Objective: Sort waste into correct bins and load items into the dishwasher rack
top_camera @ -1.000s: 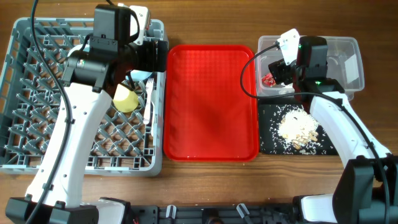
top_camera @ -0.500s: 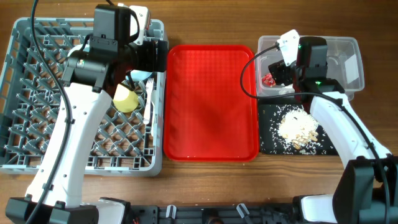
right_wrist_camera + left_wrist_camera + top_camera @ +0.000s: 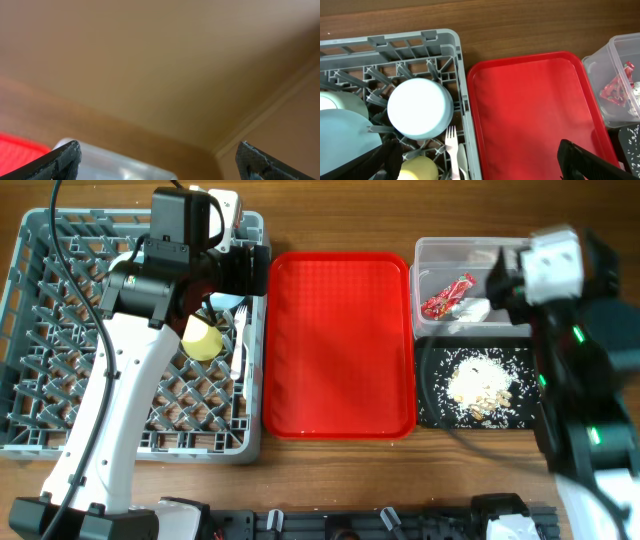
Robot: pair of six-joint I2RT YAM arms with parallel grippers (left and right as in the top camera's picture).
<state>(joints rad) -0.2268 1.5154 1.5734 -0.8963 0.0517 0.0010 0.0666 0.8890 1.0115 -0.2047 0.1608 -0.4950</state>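
Bowl (image 3: 420, 107) sits in the rack (image 3: 445, 40) just ahead of the released, empty left end effector (image 3: 480, 150), while the right end effector (image 3: 157, 147) is likewise released near the clear tub (image 3: 112, 161).

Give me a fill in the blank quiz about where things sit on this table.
The ____ wrapper lies in the clear tub. The crumbly scraps sit on the ____ tray. The yellow-green cup sits inside the grey ____. Missing words: red, black, rack.
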